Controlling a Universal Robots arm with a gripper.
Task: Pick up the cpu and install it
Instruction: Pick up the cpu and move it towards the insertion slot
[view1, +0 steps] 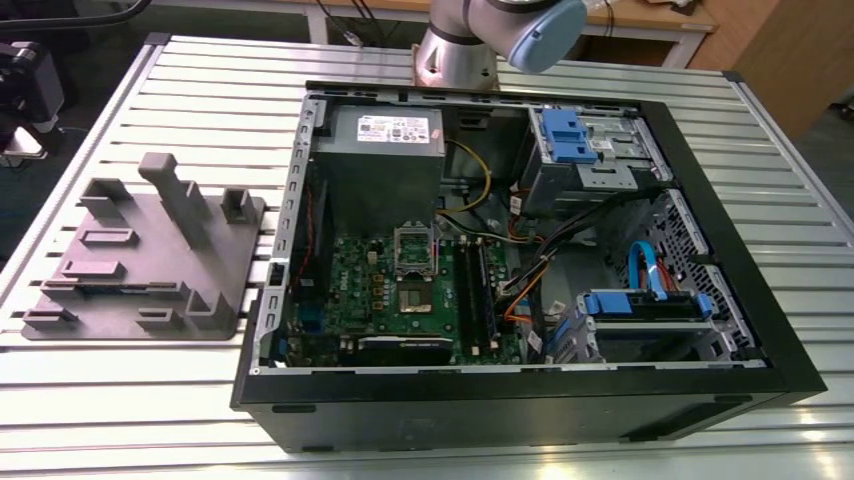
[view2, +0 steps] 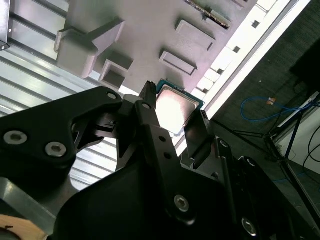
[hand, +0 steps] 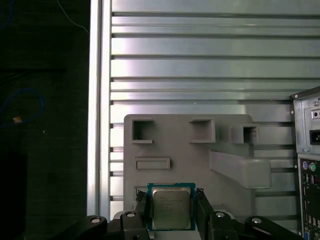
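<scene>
The cpu (hand: 171, 208) is a small square chip with a silvery metal top and a green rim. In both wrist views it sits between the black fingers (hand: 142, 206) of my gripper (hand: 171, 201), which is shut on its two opposite edges. The held cpu (view2: 176, 106) hangs well above the grey plastic fixture (hand: 200, 155) on the slatted table, and the gripper (view2: 172, 114) frames it from both sides. In the exterior view the green motherboard (view1: 400, 290) lies inside the open computer case (view1: 694, 390), with its dark square socket (view1: 416, 298) near the middle.
The grey fixture (view1: 147, 250) with raised blocks lies at the exterior view's left of the case. The arm's base (view1: 461, 50) stands behind the case. Inside are a power supply (view1: 380, 135), blue drive brackets (view1: 567, 135) and cables (view1: 534, 280). The table's edge (hand: 100, 125) drops to dark floor.
</scene>
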